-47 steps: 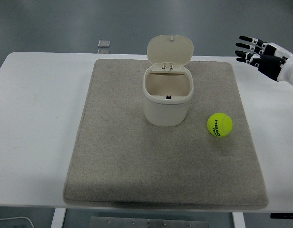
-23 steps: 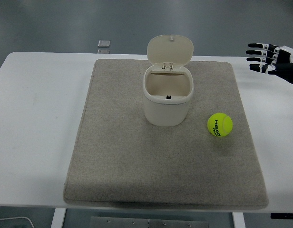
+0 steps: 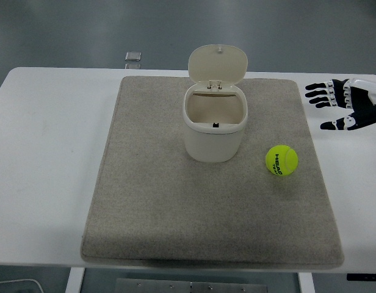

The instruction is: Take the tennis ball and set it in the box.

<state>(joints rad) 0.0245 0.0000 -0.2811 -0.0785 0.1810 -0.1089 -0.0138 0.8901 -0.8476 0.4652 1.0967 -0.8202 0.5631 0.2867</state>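
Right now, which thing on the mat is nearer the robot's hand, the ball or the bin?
The tennis ball: it lies just below-left of the open right hand, while the lidded bin stands farther left.

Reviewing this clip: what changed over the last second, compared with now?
The right robot hand dropped lower in the picture at the right edge, nearer the tennis ball, its fingers spread, holding nothing. Nothing was grasped or released. The ball, the open-lidded box and the grey mat stayed put.
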